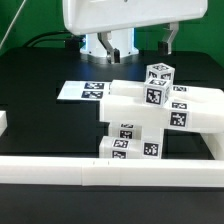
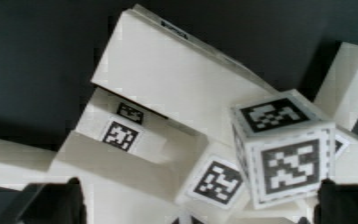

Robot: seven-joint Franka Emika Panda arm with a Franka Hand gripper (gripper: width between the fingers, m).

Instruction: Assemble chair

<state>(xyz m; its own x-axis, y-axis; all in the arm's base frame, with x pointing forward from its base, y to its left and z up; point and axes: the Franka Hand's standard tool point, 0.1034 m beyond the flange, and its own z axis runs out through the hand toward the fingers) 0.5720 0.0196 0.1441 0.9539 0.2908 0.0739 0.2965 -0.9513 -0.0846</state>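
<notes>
Rails (image 1: 60, 170) of white plastic fenced the black counter's (image 1: 40, 110) near edge; blocky tagged chair (image 1: 150, 115) crowded beside the marker board (image 1: 85, 91). Gripper (image 1: 108, 47) spread? Yes.

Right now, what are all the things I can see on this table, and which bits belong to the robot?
chair parts: one cluster, count of pieces unclear, white with black-and-white square tags, middle of the table; close up in the wrist view.
marker board: one, flat white with tags, toward the exterior view's left, behind the parts.
border rail: one long white rail along the near edge; a short white piece at the far left edge.
table: one, black.
cables: a few, dark, at the back.
robot arm: one, white, at the back above the table.
gripper: one, hanging above the parts; its fingers hold nothing.
</notes>
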